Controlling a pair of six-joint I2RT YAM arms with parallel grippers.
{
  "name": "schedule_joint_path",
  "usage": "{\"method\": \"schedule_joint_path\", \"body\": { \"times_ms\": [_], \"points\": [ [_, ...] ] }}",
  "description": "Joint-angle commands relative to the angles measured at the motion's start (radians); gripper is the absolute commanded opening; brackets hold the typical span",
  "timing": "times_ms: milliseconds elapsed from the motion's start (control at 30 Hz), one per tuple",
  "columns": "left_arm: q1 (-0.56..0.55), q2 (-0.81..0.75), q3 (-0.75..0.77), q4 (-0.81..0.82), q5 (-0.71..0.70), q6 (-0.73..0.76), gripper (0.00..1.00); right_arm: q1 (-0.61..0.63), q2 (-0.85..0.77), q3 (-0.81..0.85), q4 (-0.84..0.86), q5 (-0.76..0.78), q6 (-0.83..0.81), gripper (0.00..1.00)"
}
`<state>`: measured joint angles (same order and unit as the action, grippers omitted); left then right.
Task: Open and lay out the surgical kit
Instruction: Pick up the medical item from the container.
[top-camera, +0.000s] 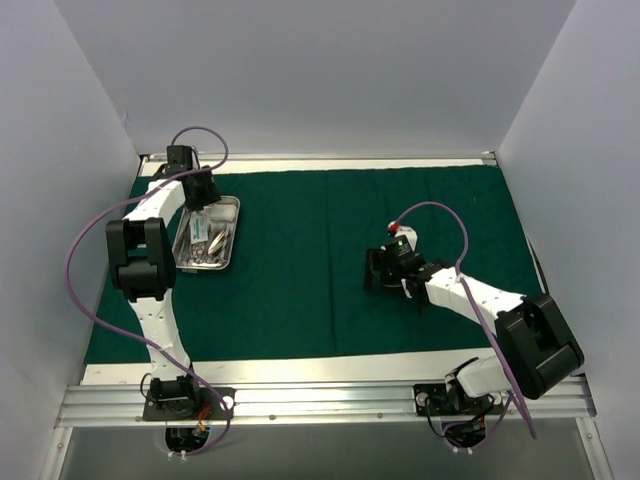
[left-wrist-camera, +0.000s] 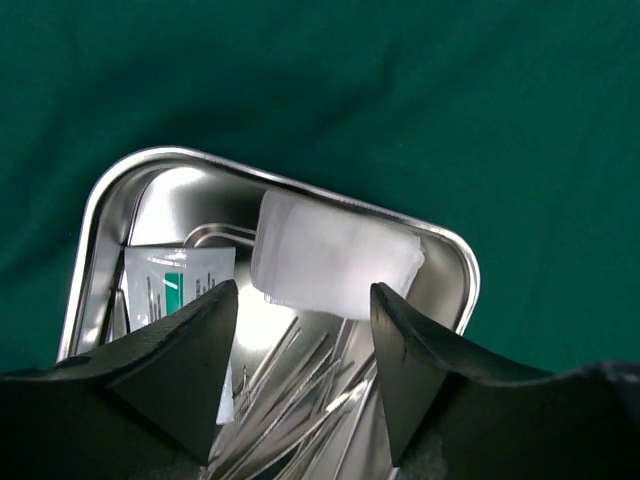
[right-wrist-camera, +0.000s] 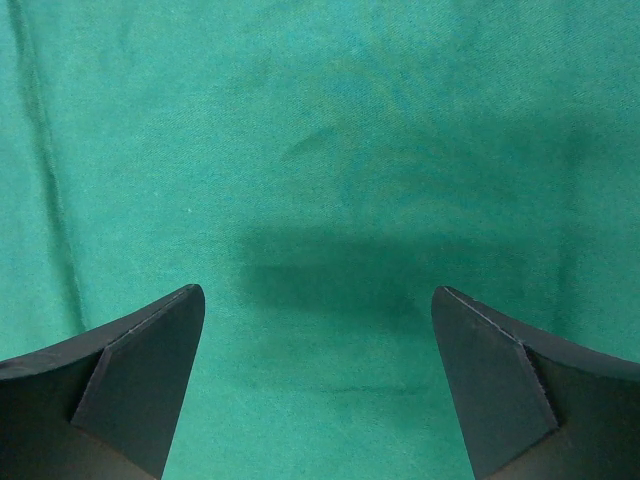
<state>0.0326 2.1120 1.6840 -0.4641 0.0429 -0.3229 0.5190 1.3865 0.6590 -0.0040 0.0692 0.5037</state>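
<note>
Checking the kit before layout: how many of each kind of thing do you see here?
Tray: 1
Gauze wad: 1
Packet: 1
Green cloth: 1
Silver instruments: several, overlapping in the tray, too tangled to count
Total: 4 countable things, plus the instruments

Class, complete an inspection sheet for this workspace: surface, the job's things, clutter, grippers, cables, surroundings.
Surface: dark green cloth spread flat, lightly creased.
Job's things: shiny rectangular steel tray at the cloth's far left, holding a white gauze wad, a small white packet with green print and thin silver instruments.
Clutter: nothing seen.
Grippers: left gripper open above the tray, facing the gauze wad; right gripper open, empty, above bare cloth.
Cables: left arm's purple cable and right arm's purple cable loop loosely.
Surroundings: plain white walls on three sides; aluminium rail at the near edge.
</note>
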Motion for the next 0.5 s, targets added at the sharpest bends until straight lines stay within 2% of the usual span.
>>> {"method": "schedule_joint_path", "body": {
  "times_ms": [0,100,467],
  "points": [
    [0.004,0.028,0.071,0.008,0.021,0.038,0.63,0.010,0.009,0.036,-0.007,0.015,0.010,0.92],
    [0.004,0.052,0.092,-0.014,0.023,0.039,0.59,0.010,0.014,0.040,-0.008,0.015,0.010,0.92],
    [0.013,0.131,0.135,-0.050,0.021,0.045,0.58,0.013,0.011,0.040,-0.008,0.011,0.009,0.92]
  ]
}}
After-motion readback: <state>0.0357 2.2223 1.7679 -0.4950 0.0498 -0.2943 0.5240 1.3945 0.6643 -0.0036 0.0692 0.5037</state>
